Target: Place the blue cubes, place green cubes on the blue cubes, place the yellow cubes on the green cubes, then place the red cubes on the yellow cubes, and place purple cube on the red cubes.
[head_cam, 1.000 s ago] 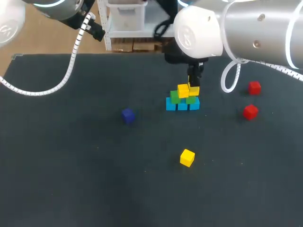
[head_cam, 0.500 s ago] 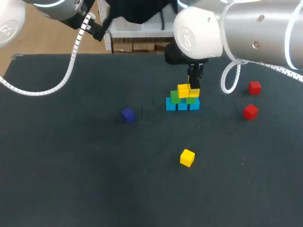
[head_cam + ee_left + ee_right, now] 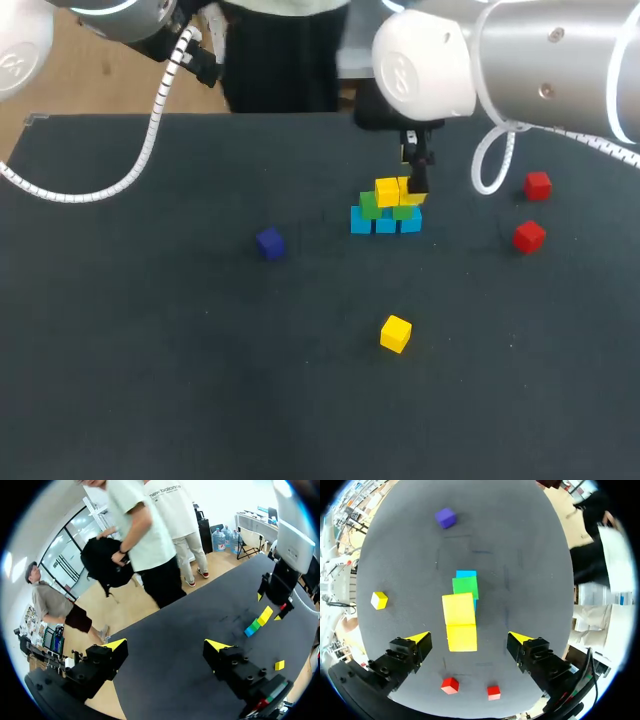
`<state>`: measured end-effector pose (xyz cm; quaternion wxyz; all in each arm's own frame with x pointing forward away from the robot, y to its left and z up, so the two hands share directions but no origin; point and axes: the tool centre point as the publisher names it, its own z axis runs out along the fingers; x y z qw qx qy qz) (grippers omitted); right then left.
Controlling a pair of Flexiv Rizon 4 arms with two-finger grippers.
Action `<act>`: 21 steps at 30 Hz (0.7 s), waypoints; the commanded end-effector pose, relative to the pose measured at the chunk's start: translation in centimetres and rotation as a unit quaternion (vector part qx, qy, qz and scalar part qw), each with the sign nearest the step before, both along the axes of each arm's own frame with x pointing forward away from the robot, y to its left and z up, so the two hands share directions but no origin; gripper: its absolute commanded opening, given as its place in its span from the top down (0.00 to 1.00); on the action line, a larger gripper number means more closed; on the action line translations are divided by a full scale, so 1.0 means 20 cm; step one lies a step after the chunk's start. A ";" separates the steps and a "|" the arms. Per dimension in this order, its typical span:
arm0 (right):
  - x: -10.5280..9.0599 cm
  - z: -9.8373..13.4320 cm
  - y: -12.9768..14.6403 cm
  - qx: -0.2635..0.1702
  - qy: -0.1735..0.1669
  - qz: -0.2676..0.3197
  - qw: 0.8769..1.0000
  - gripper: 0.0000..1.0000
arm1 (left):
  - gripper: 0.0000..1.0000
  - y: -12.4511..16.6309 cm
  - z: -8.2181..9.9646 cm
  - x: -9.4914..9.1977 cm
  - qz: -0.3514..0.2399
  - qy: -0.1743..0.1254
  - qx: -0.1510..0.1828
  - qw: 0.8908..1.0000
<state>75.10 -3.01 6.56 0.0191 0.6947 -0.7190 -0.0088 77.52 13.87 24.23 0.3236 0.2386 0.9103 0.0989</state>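
Dark tabletop (image 3: 150,350): the left jaws hang open and empty near its edge. A purple cube (image 3: 270,243) lies alone. Two yellow cubes (image 3: 388,191) top green cubes (image 3: 370,206) on blue cubes (image 3: 386,222), with the right jaws open just above. A spare yellow cube (image 3: 396,333) lies nearer, and two red cubes (image 3: 529,236) sit rightmost

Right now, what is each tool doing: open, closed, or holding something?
Left tool: open, empty.
Right tool: open over the yellow cubes, not gripping them.
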 end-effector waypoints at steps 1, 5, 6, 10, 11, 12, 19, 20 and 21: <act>-0.05 0.05 -0.11 0.022 -0.015 -0.013 1.000 0.00 | 0.00 0.00 0.00 0.00 -0.001 0.000 0.000 1.000; -0.09 0.11 -0.21 0.050 -0.025 -0.033 0.998 0.00 | 0.00 0.00 0.00 0.00 -0.001 0.000 0.000 1.000; -0.10 0.12 -0.24 0.055 -0.030 -0.040 0.997 0.00 | 0.00 0.00 0.00 0.00 -0.001 0.000 0.000 1.000; -0.14 0.13 -0.31 0.077 -0.048 -0.069 0.994 0.00 | 0.00 0.00 0.00 0.00 -0.001 0.000 0.000 1.000; -0.15 0.13 -0.34 0.088 -0.053 -0.078 0.992 0.00 | 0.00 0.00 0.00 0.00 -0.001 0.000 0.000 1.000; -0.16 0.13 -0.36 0.095 -0.058 -0.086 0.990 0.00 | 0.00 0.00 0.00 0.00 -0.001 0.000 0.000 1.000; -0.19 0.07 -0.49 0.134 -0.104 -0.127 0.977 0.00 | 0.00 0.00 0.00 0.00 -0.001 0.000 0.000 1.000; -0.19 0.07 -0.50 0.136 -0.113 -0.129 0.976 0.00 | 0.00 0.00 0.00 0.00 -0.001 0.000 0.000 1.000; -0.19 0.07 -0.52 0.141 -0.120 -0.131 0.974 0.00 | 0.00 0.00 0.00 0.00 -0.001 0.000 0.000 1.000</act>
